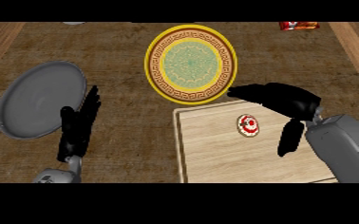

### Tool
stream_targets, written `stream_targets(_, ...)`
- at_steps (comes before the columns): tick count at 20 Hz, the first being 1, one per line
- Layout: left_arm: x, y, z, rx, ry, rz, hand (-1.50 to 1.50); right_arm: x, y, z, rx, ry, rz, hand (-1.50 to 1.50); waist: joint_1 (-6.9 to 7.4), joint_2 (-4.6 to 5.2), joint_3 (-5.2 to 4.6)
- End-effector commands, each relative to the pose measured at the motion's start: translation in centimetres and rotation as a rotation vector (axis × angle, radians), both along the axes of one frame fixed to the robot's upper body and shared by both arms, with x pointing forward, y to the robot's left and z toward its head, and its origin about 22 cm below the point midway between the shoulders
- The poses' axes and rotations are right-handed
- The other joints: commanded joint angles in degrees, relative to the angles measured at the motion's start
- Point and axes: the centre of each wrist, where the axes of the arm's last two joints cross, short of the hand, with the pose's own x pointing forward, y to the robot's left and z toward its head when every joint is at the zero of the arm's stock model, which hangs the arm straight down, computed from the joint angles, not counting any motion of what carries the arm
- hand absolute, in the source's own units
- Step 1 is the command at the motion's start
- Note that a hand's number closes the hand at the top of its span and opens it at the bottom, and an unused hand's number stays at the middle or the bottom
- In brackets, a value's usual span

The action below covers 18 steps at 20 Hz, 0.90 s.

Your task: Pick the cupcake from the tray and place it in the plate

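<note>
A: Where's the cupcake [247, 125]?
B: On the tray [210, 156], at seven o'clock from the right hand [284, 99], which is nearer, fingers open, empty.
A: Left hand [77, 123]?
B: Resting open, far. Plate [191, 64] at twelve.

The table [126, 137] looks like dark, rough, mottled brown stone, with paler wood strips at the upper left and upper right of the frame. The tray [210, 156] at lower right is pale matt wood with straight grain. The plate [191, 64] at top centre looks like smooth glazed ceramic, gold-rimmed and patterned. At the left, a grey dish [38, 99] has a dull metal sheen. Each robot hand [77, 126] is matt black, like plastic; the forearm [336, 144] is smooth grey.
</note>
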Motion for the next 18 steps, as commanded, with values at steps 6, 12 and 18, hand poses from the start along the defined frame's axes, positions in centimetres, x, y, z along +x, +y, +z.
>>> stream_targets(6, -1.1, 2.2, -1.4, 0.006, -0.002, -0.004, 0.00, 0.2, 3.4, -1.7, -0.017, 0.019, 0.001, -1.50, 0.08, -0.01, -0.01)
stream_targets(12, 0.3, -0.9, -0.1, 0.017, 0.013, 0.025, 0.00, 0.1, 0.4, -0.6, -0.050, 0.015, 0.014, -1.50, -0.18, -0.04, 0.00)
stream_targets(18, -1.2, -1.1, -1.7, 0.012, 0.006, 0.003, 0.00, 0.5, 2.4, -3.8, 0.007, -0.064, 0.065, 1.50, -0.02, 0.01, 0.00)
